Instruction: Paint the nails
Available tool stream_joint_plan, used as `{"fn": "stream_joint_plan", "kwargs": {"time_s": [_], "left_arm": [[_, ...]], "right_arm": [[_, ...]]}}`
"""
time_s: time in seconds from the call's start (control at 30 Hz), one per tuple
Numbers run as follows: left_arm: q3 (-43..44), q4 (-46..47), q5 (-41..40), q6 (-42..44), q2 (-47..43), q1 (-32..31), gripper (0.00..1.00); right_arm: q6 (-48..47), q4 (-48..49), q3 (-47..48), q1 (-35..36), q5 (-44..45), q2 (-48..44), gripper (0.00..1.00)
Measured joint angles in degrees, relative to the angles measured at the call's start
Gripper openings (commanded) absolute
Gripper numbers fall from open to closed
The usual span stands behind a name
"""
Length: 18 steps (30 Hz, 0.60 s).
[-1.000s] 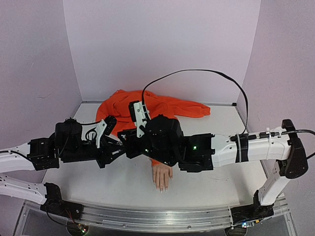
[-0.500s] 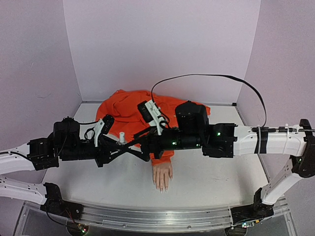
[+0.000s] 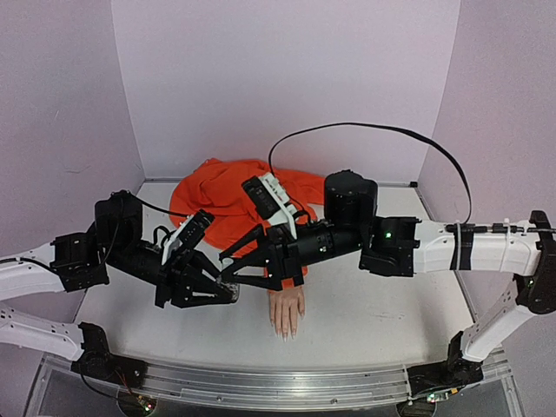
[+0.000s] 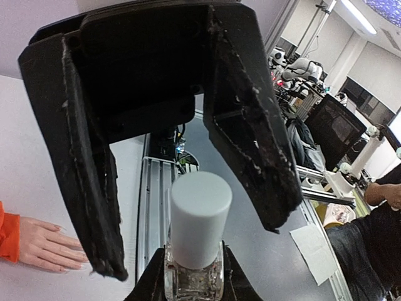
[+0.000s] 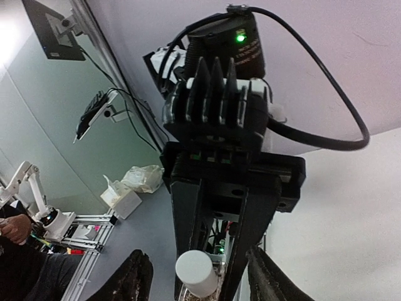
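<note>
- The left hand (image 3: pixel 228 292) is clenching the small clear bottle (image 4: pixel 194 283) by its glass body and holding it upright above the table (image 3: pixel 373 321), just left of the mannequin hand (image 3: pixel 287 308).
- The right hand (image 5: pixel 199 276) is standing released. Its two black fingers (image 4: pixel 250 125) are straddling the white cap (image 4: pixel 199 219), with a gap showing on each side and no contact that I can see.
- The nails (image 3: pixel 284 334) are lying at the near end of the mannequin hand. They are pointing toward the near edge of the table, and the orange sleeve (image 3: pixel 226 195) is bunching up at the far side. Neither arm is touching them.
- The step in hand looks like opening the bottle, so the painting itself is not yet starting.
- Next, the right fingers are going to need to close squarely on the cap, then twist and lift it while the left hand is keeping the glass from turning.
- The overhead view is crowding both hands together, so I cannot tell whether the cap is already loosened. It is probably seated.
- A tilted grip is risking a slip of the smooth cap or a spill over the sleeve.
</note>
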Motion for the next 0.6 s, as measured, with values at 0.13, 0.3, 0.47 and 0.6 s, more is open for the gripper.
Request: {"fn": "stream_joint_plan", "kwargs": {"time_s": [0.13, 0.3, 0.47, 0.6], "left_arm": [[0.09, 0.52, 2.80, -0.02, 0.98, -0.20, 0.00], [0.09, 0.55, 4.50, -0.02, 1.64, -0.37, 0.00], [0.09, 0.94, 5.18, 0.02, 1.64, -0.37, 0.00], [0.09, 0.94, 4.68, 0.07, 1.60, -0.37, 0.00]], "right_arm": [[2.19, 3.30, 0.61, 0.00, -4.02, 2.12, 0.38], [4.17, 5.70, 0.94, 0.00, -6.82, 4.00, 0.24], [5.09, 6.86, 1.33, 0.04, -8.48, 4.61, 0.12], [5.46, 7.28, 1.46, 0.07, -9.05, 4.94, 0.06]]}}
